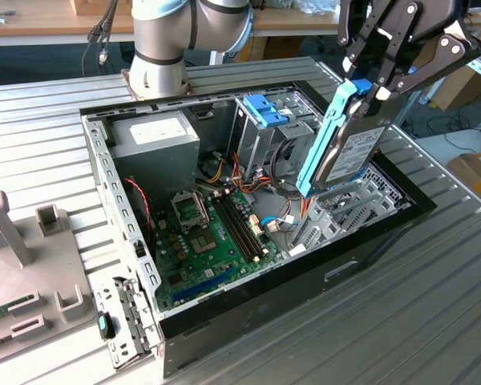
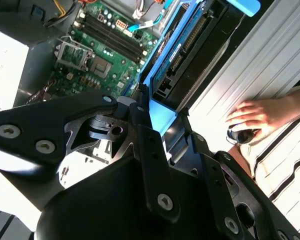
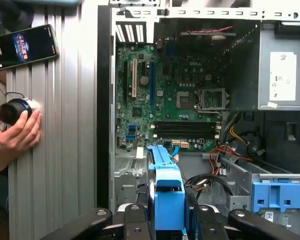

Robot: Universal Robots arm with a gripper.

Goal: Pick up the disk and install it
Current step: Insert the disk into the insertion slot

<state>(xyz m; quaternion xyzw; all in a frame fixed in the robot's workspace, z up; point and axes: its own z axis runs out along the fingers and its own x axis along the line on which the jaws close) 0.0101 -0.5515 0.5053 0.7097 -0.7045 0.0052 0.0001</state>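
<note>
The disk [image 1: 351, 152] hangs tilted on edge above the open computer case [image 1: 248, 309], near the case's side on the exterior view's right. A blue rail runs along its edge and its white label faces outward. My gripper [image 1: 371, 90] is shut on the disk's upper end. In the first wrist view the disk's blue rail [image 3: 167, 192] stands out from between the black fingers [image 3: 135, 222], pointing at the motherboard [image 3: 175, 100]. The second wrist view shows the disk's connector edge [image 2: 187, 47] beyond the gripper [image 2: 157, 117].
Inside the case are a grey power supply [image 1: 156, 138], a drive cage with a blue bracket [image 1: 266, 108] and loose cables [image 1: 264, 188]. A person's hand [image 3: 12, 137] rests on a small black object beside the case, near a phone [image 3: 22, 46]. A grey fixture [image 1: 16, 265] stands at the exterior view's left.
</note>
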